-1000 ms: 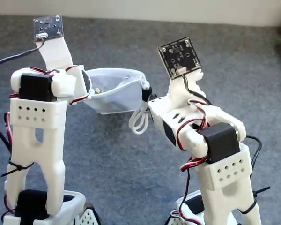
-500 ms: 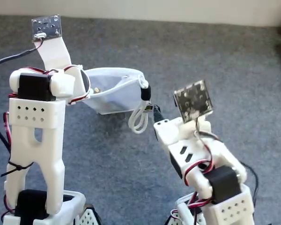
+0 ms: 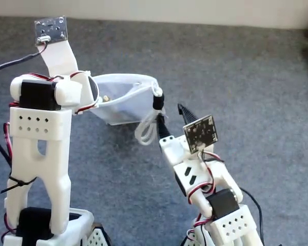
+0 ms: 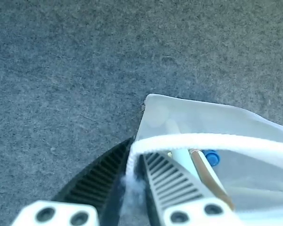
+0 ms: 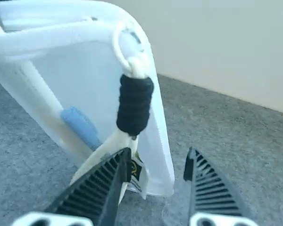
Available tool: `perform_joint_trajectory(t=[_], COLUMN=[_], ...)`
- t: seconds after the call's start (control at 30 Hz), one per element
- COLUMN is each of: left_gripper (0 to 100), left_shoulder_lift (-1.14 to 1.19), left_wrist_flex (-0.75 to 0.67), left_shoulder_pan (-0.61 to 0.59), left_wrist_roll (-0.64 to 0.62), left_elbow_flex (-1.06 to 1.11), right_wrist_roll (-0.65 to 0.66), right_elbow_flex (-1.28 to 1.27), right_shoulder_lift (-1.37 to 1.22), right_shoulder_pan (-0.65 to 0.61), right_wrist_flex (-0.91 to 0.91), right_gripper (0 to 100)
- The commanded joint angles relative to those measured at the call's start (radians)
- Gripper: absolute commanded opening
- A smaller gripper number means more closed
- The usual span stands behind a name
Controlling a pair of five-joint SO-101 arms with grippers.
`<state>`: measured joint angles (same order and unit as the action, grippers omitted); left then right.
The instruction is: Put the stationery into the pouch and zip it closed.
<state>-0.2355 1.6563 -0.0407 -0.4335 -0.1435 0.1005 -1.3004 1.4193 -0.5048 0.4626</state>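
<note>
The translucent white pouch hangs off the carpet with its mouth open. My left gripper is shut on the pouch's end, by the zip tape. Inside lie a blue-capped pen and a brown pencil. At the other end of the pouch the zip pull hangs down: a black bead on a white cord loop. My right gripper stands open just in front of that pull, with nothing between its fingers. Its own view shows the bead and a blue item through the pouch wall.
Grey carpet covers the whole floor. A pale wall stands behind. A black cable trails off to the left of the left arm.
My right arm has moved down near the zip pull, and its gripper still stands open. The cord loop has swung slightly left. The left arm and pouch have stayed put.
</note>
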Motion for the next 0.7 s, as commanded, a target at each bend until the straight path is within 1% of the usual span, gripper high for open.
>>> perform_joint_trajectory(t=[0.0, 0.03, 0.2, 0.4, 0.57, 0.67], left_gripper=[1, 1, 1, 1, 1, 1], left_shoulder_lift=[0.035, 0.035, 0.035, 0.035, 0.035, 0.035], left_wrist_flex=[-0.009, -0.009, -0.009, -0.009, -0.009, -0.011], left_shoulder_pan=[-0.01, -0.01, -0.01, -0.01, -0.01, -0.012], left_wrist_roll=[0.008, 0.008, 0.008, 0.008, 0.008, 0.008], left_elbow_flex=[0.022, 0.022, 0.022, 0.022, 0.022, 0.027], right_wrist_roll=[-0.011, -0.014, -0.141, -0.144, -0.144, -0.144], right_elbow_flex=[0.012, 0.012, 0.044, 0.045, 0.042, 0.045], right_shoulder_lift=[0.031, 0.038, 0.107, 0.133, 0.039, -0.039], right_shoulder_pan=[-0.036, -0.036, -0.038, -0.047, -0.045, -0.042], right_wrist_flex=[-0.036, -0.036, -0.031, -0.045, -0.249, -0.309], right_gripper=[17.7, 17.7, 17.7, 17.7, 17.7, 17.7])
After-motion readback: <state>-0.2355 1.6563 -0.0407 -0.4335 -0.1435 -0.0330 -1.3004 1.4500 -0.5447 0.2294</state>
